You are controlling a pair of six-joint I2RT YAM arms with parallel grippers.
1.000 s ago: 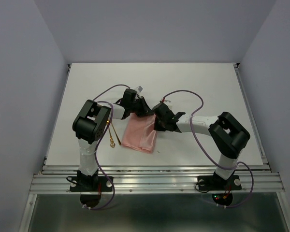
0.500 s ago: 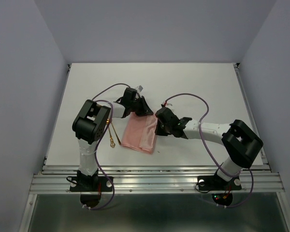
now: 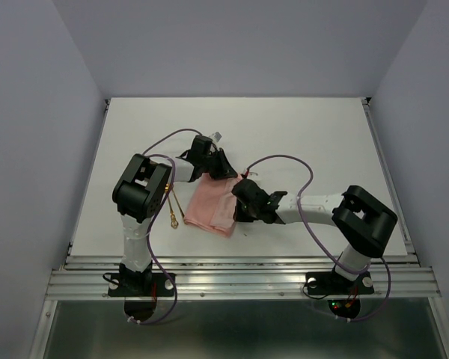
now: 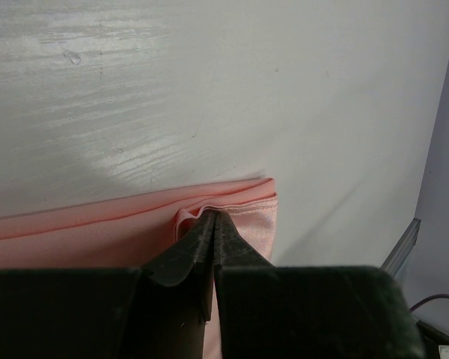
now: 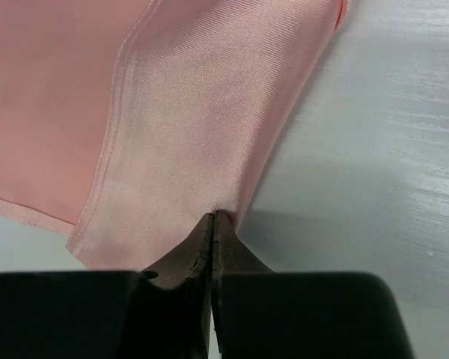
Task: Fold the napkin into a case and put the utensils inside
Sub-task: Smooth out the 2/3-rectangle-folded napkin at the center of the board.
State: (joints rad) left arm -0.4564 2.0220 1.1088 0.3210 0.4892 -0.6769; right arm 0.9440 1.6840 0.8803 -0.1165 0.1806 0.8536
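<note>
Though partly hidden, utensils point(image 3: 174, 221) beside napkin point(image 3: 213, 208)

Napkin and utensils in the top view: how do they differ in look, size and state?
The napkin is pink, soft cloth, folded; the utensils are gold, thin and shiny. The napkin is far larger than the utensils. The left jaws pinch the napkin and the shut right jaws slide along its right edge; the utensils lie untouched, left of the napkin and outside it. Both rest on the white table.
</note>
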